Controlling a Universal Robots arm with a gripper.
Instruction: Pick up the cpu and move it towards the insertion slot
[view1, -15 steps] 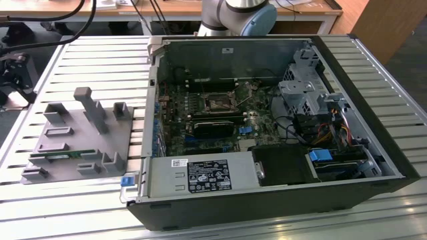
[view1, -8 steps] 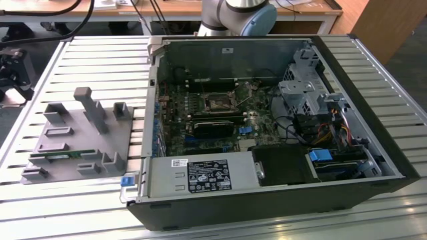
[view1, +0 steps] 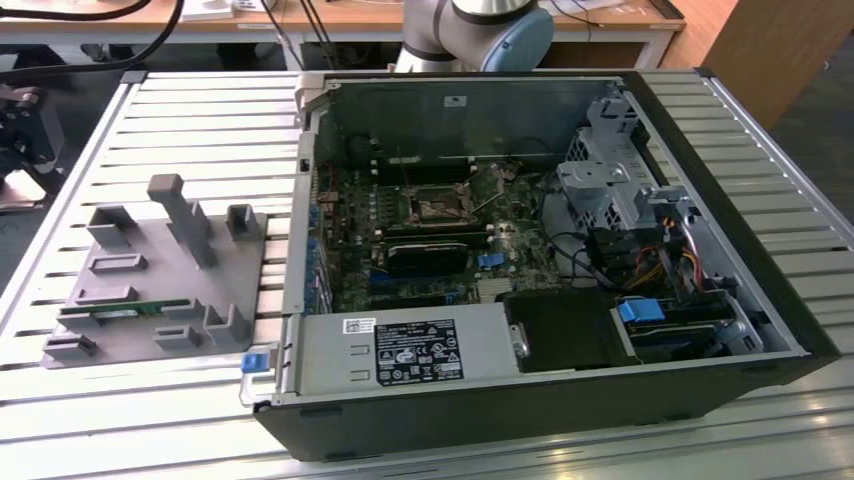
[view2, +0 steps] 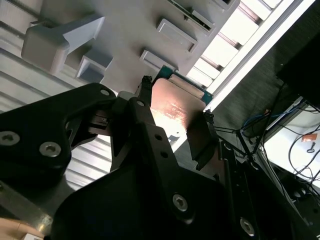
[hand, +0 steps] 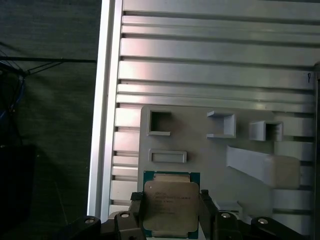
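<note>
In both wrist views the cpu (hand: 170, 206) (view2: 175, 106), a flat square chip with a shiny metal top and a green rim, sits between my gripper's black fingers (hand: 136, 210). My gripper (hand: 170, 212) (view2: 175, 120) is shut on it, one finger on each of two opposite edges. The chip hangs over the grey holder plate (hand: 200, 150) near the slatted table's edge. In the exterior view the insertion slot (view1: 437, 207), a dark square socket in a silvery frame, lies on the green board inside the open computer case (view1: 747, 330), towards that view's right of the grey holder plate (view1: 200, 290).
The grey holder plate carries raised blocks, an upright post (view1: 187, 220) and a thin green circuit strip (view1: 127, 309). The case walls, drive cage (view1: 601, 190) and cables surround the board. The arm's base (view1: 481, 30) stands behind the case. Past the table edge is dark floor (hand: 50, 125).
</note>
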